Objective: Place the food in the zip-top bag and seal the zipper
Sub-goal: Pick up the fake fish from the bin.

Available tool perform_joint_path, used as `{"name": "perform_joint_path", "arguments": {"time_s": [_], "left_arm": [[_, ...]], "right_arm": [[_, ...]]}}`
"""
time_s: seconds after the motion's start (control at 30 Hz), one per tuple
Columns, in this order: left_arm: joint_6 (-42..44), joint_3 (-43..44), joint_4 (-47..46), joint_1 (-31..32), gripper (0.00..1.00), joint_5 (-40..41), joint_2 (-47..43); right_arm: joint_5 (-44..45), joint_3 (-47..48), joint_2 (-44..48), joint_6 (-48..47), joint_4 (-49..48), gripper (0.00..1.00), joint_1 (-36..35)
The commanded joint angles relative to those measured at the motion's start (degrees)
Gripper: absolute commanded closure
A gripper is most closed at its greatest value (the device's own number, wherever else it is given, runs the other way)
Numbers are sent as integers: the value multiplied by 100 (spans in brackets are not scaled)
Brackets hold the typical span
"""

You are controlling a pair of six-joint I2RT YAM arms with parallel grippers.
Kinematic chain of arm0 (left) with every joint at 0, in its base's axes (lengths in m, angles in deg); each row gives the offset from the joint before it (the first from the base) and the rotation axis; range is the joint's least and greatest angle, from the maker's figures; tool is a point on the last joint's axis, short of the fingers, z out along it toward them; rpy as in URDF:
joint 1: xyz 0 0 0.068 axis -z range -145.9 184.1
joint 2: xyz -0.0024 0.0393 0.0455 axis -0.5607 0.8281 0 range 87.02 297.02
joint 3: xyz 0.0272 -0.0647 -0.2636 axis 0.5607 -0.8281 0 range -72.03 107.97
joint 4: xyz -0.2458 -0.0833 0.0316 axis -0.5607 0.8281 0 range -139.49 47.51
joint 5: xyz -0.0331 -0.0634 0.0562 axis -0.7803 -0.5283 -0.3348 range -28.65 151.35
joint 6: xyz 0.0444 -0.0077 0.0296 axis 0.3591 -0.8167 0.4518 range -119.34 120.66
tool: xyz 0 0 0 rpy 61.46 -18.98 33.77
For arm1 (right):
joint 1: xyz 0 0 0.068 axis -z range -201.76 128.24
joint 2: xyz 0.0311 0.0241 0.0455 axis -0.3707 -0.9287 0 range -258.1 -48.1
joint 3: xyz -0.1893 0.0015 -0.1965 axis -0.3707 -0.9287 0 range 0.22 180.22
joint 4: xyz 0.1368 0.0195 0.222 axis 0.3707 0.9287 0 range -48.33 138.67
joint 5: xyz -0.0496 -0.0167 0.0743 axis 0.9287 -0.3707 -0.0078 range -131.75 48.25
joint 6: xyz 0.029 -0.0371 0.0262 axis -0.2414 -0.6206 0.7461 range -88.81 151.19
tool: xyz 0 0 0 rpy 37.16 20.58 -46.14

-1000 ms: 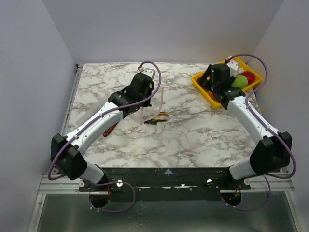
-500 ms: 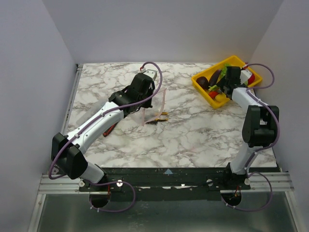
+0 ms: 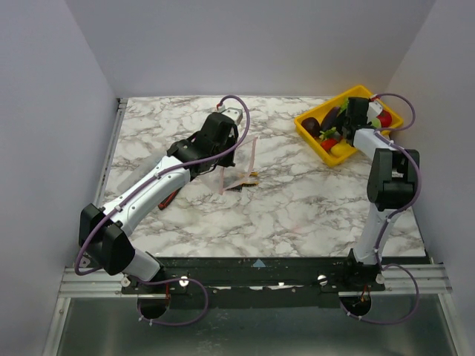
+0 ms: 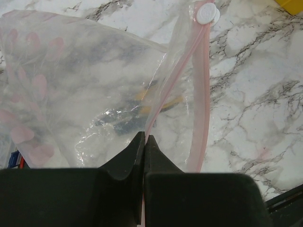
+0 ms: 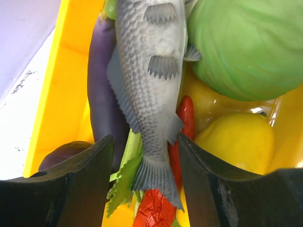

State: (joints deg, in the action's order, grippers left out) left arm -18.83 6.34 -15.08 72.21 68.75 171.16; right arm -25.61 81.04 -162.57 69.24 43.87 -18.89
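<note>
The zip-top bag is clear with pink prints. My left gripper is shut on the near lip of its pink zipper and holds the bag up off the table, mouth gaping; the white slider sits at the far end. The food lies in a yellow tray: purple eggplant, grey fish, green round piece, yellow lemon, red chili, green leaf. My right gripper is open, its jaws either side of the fish's tail.
Yellow-handled pliers lie on the marble under the bag, seen through the plastic. A red-and-black tool lies under my left forearm. Walls close in the left, back and right sides; the tray is in the back right corner.
My right arm has folded up and its gripper has moved right and down into the tray, over the fish. My left gripper has held the bag, which shifted slightly.
</note>
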Motion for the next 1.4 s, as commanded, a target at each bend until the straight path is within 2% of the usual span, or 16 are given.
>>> {"name": "perform_joint_path", "arguments": {"time_s": [0.0, 0.23, 0.5, 0.63, 0.7, 0.83, 1.1, 1.37], "left_arm": [[37, 188, 39, -14, 100, -169, 9], [41, 193, 47, -12, 100, -221, 41], [33, 214, 54, -10, 100, -299, 67], [25, 223, 65, -8, 100, -309, 96], [33, 223, 65, -9, 100, -300, 116], [33, 230, 74, -14, 100, -291, 129], [15, 232, 70, -11, 100, -342, 122], [-11, 231, 73, -9, 100, -406, 107]], "right_arm": [[-125, 219, -241, 152, -171, 40, 52], [-250, 13, -290, 383, -557, 40, 110], [-584, -137, -383, 504, -826, 33, 221], [-724, -71, -487, 517, -934, 34, 245], [-754, -47, -516, 518, -949, 38, 242], [-769, -171, -403, 481, -986, 64, 244], [-851, -564, 240, 21, -1003, 79, 241], [-847, -738, 1075, -414, -262, 96, 242]]}}
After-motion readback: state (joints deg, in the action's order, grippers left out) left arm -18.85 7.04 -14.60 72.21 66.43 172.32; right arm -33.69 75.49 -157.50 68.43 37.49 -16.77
